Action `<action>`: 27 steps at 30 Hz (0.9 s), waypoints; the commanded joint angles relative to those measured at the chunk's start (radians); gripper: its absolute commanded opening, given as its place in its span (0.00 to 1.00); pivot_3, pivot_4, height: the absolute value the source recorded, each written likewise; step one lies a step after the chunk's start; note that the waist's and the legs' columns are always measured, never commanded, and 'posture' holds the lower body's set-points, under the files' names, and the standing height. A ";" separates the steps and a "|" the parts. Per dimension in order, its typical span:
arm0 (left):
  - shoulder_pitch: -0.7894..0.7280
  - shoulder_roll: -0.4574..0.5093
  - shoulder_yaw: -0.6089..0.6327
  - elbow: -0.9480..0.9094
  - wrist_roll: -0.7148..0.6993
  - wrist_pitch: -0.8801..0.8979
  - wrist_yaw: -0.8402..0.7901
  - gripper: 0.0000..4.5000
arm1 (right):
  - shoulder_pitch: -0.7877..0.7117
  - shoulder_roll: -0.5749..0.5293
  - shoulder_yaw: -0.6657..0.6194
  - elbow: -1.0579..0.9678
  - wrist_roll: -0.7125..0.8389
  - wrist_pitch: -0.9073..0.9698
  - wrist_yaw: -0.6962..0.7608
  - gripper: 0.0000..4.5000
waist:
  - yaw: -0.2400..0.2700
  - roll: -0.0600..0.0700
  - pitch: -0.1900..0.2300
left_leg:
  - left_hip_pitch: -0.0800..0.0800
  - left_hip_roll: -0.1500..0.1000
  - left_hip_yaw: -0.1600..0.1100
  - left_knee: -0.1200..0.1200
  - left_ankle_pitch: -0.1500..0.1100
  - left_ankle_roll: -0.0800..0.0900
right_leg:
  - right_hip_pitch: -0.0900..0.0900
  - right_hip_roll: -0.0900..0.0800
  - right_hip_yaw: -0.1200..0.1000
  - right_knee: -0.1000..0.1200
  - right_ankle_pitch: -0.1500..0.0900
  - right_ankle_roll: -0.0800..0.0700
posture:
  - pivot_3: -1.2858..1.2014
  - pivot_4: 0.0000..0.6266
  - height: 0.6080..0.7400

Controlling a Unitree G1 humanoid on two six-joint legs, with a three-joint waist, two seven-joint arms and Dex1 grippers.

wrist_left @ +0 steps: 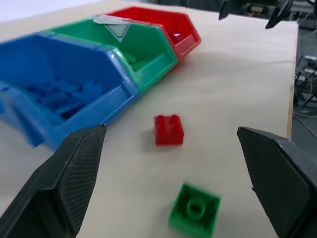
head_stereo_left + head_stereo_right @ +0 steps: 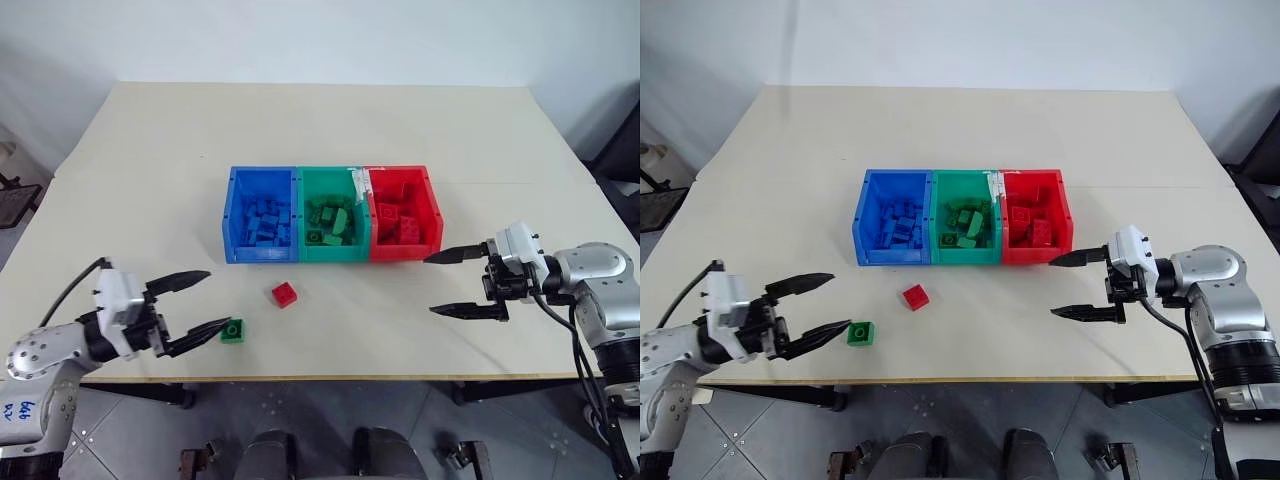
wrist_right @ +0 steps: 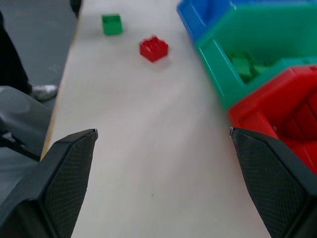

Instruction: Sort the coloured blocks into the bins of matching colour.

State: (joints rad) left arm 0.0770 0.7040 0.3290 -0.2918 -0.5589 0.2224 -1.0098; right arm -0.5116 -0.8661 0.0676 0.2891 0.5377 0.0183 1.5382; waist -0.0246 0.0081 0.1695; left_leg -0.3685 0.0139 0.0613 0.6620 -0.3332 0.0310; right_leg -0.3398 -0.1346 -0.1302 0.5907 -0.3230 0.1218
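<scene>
two loose blocks are left on the table: a red block (image 2: 284, 294) lying just in front of the bins, between them and the table's near edge, and a green block (image 2: 233, 331) closer to that near edge, a little toward the left end from the red one. the bins (image 2: 330, 253) sit in a joined row near the middle of the table, blue (image 2: 262, 250) at the left, green (image 2: 331, 250) in the middle, red (image 2: 404, 250) at the right, each already holding a heap of blocks of its own colour. the left gripper (image 2: 197, 302) hangs by the near edge with its fingers spread wide and nothing between them, its lower finger tip just beside the green block, apart from it as far as can be told. the right gripper (image 2: 445, 283) sits off the red bin's near right corner, fingers also spread and empty. this looks like the gap between picks, with sorting nearly finished. the likely next move is for the left gripper to straddle the green block, pinch it squarely, lift it and carry it over the green bin; the red block then needs the same treatment for the red bin.
</scene>
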 commanded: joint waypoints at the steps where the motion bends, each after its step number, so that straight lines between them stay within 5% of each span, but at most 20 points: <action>1: 0.013 0.027 -0.097 -0.146 0.093 0.116 0.129 1.00 | -0.028 -0.033 0.001 -0.031 0.081 -0.004 0.076 0.99 | 0.000 0.000 0.000 | 0.000 0.000 0.000 0.000 0.000 0.000 | 0.000 0.000 0.000 0.000 0.000 0.000 | 0.52 0.24 1.00; 9: -0.191 -0.053 -0.303 -0.119 0.208 0.227 0.291 1.00 | -0.021 -0.006 -0.017 -0.029 0.047 0.001 0.064 0.99 | 0.025 0.000 0.000 | 0.000 0.000 0.001 0.002 0.000 0.000 | 0.001 0.001 0.000 0.000 0.000 0.000 | 0.52 0.24 1.00; 27: -0.449 -0.109 -0.592 0.094 0.443 0.345 0.313 1.00 | 0.122 -0.002 -0.127 -0.149 0.022 0.020 -0.028 0.99 | 0.050 0.000 0.000 | -0.001 -0.002 0.004 0.002 0.001 0.001 | 0.000 0.006 -0.001 0.000 0.000 0.001 | 0.52 0.24 1.00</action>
State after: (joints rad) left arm -0.3712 0.5918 -0.2504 -0.2059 -0.1364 0.5591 -0.6903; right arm -0.3960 -0.8590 -0.0144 0.1680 0.5559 0.0390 1.5123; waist 0.0254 0.0079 0.1695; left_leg -0.3691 0.0119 0.0648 0.6643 -0.3326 0.0322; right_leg -0.3395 -0.1289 -0.1310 0.5906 -0.3226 0.1226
